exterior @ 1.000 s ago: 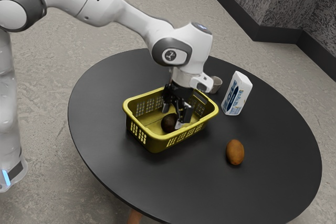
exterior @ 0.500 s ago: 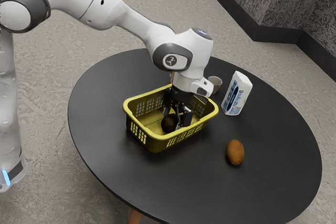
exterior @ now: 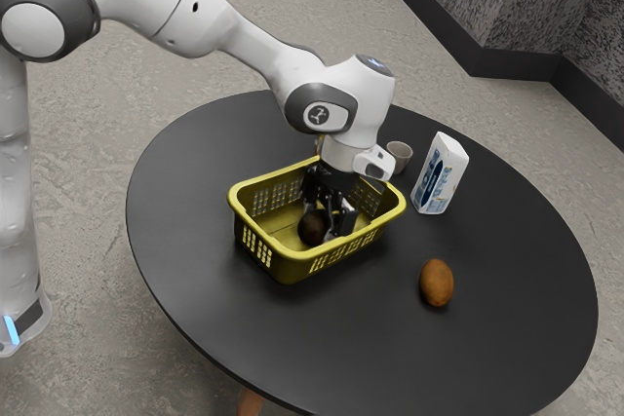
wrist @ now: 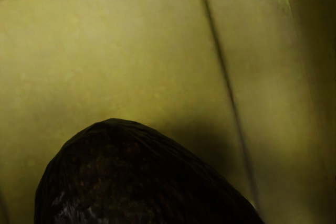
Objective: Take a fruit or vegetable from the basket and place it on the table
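Observation:
My gripper [exterior: 324, 223] reaches down inside the yellow basket [exterior: 278, 266], its fingers standing apart at the dark avocado [exterior: 312, 228]. One finger is behind the fruit and the other beside it toward the exterior view's right; their tips are partly hidden. The avocado rests on the basket floor. In the wrist view, the avocado [wrist: 131, 182] lies large and dark just under my hand, above the yellow floor of the basket [wrist: 121, 61].
On the black round table [exterior: 366, 333] a brown oval fruit [exterior: 437, 283] lies outside the basket, toward the exterior view's right. A white and blue carton [exterior: 441, 174] and a small grey cup [exterior: 398, 157] stand beyond the basket.
My hand has sunk lower into the basket, bringing the gripper down around the avocado. The avocado and the basket have not visibly moved.

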Motion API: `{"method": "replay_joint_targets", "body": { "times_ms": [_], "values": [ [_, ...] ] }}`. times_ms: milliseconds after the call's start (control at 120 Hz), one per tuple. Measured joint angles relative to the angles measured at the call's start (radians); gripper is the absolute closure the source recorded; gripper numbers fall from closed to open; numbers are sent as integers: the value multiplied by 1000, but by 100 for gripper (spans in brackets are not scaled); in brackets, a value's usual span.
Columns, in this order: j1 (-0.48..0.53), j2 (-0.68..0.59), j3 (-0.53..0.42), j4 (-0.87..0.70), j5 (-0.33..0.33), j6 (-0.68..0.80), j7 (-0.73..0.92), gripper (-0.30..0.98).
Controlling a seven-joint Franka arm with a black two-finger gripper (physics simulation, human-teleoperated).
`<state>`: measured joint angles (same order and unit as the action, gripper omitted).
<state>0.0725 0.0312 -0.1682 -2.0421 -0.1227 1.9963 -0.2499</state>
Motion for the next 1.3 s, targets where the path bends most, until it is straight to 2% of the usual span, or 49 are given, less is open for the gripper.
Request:
{"method": "replay_joint_targets", "body": {
  "times_ms": [208,433,492,567,650,808,958,1033,1183,1217,1242,1300],
  "values": [
    [-2,0,0,0,21,2,-3,33],
    [-6,-11,4,6,44,-1,-6,31],
    [-6,-18,6,9,45,-3,-6,34],
    [-3,-33,5,12,47,-5,-7,48],
    [-39,-48,43,21,51,-8,-7,59],
    [-80,-62,114,54,48,-21,-1,55],
    [-76,-64,210,94,43,-43,12,55],
    [-97,-66,265,102,47,-56,15,76],
    [-162,-68,343,111,76,-75,13,89],
    [-162,-70,348,119,80,-81,12,88],
    [-158,-73,350,128,81,-85,12,79],
    [-134,-85,368,152,79,-98,15,71]
  ]
}}
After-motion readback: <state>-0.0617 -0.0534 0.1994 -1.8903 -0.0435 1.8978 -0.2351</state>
